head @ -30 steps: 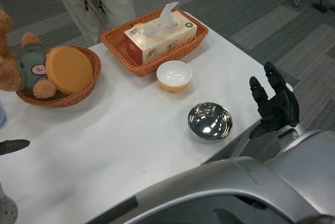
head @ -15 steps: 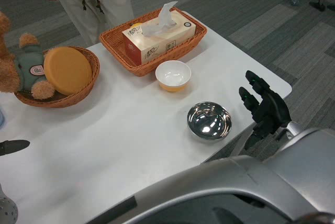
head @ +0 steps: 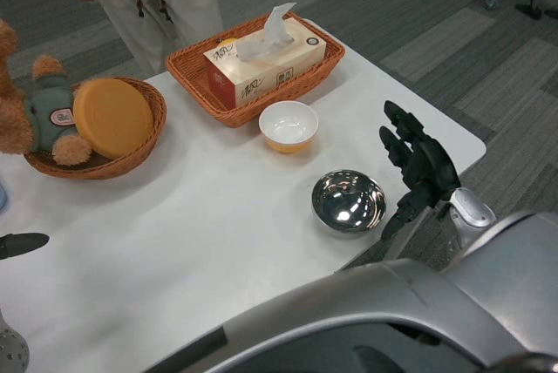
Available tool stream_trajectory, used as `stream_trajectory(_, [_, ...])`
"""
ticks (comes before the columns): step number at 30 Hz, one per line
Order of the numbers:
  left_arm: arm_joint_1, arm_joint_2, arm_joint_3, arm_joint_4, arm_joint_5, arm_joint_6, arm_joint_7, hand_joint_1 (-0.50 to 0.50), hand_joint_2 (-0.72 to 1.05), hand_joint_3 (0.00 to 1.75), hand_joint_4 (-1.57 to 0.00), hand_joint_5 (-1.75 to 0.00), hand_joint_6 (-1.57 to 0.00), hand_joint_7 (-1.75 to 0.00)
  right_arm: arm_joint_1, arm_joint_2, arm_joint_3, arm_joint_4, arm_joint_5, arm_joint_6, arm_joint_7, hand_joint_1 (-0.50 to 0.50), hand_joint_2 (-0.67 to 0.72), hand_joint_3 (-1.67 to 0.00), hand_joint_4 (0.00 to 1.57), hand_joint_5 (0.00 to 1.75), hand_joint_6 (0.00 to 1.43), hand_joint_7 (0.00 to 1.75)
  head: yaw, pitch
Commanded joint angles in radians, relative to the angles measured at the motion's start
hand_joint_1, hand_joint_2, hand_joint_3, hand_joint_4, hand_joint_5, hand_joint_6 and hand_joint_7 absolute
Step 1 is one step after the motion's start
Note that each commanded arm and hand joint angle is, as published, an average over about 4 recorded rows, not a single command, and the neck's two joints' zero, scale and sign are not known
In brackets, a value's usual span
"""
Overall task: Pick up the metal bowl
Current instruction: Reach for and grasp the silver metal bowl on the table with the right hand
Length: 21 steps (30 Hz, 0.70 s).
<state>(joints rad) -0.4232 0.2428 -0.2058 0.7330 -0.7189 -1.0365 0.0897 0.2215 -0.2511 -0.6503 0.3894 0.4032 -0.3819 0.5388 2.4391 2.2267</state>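
The metal bowl [head: 350,201], round, polished and mirror-bright, sits upright on the smooth white counter [head: 200,216] near its front right edge. Just beside it on the right hovers the right hand [head: 420,167], matte black, fingers [head: 399,119] spread apart and holding nothing. Behind the bowl stands a small glossy bowl [head: 289,125], white inside and orange outside. Farther back, a rectangular woven basket [head: 256,66] holds a cardboard tissue box [head: 266,60]. At the left, a round wicker basket [head: 98,131] carries a flat orange disc [head: 112,117] and a fuzzy plush bear [head: 30,103].

We are bringing our right hand [head: 418,168] in from beyond the bench [head: 218,216] edge toward the metal bowl [head: 350,201]; now it is hovering just beside it, fingers spread.
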Motion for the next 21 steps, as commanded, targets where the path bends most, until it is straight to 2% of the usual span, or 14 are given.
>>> stream_trajectory(1, [0.016,0.007,0.002,-0.013,0.004,-0.002,-0.001,-0.5,-0.7,0.09,0.0,0.0,0.0,0.0,-0.015,-0.003,0.007,0.007,-0.027,-0.028,-0.012,-0.46,0.34,-0.08,0.0,0.0,0.0,0.14,0.002,-0.001])
stream_trajectory(8, [0.026,0.007,0.006,-0.024,0.004,-0.002,-0.001,-0.5,-0.64,0.09,0.0,0.0,0.0,0.0,-0.041,-0.003,0.028,0.037,-0.08,-0.029,-0.012,-0.46,0.3,-0.08,0.0,0.0,0.0,0.14,0.008,-0.008])
stream_trajectory(21, [0.027,0.013,0.003,-0.026,0.005,-0.002,-0.001,-0.5,-0.66,0.09,0.0,0.0,0.0,0.0,-0.044,-0.002,0.029,0.061,-0.14,-0.016,-0.005,-0.46,0.28,-0.08,0.0,0.0,0.0,0.14,0.005,-0.025])
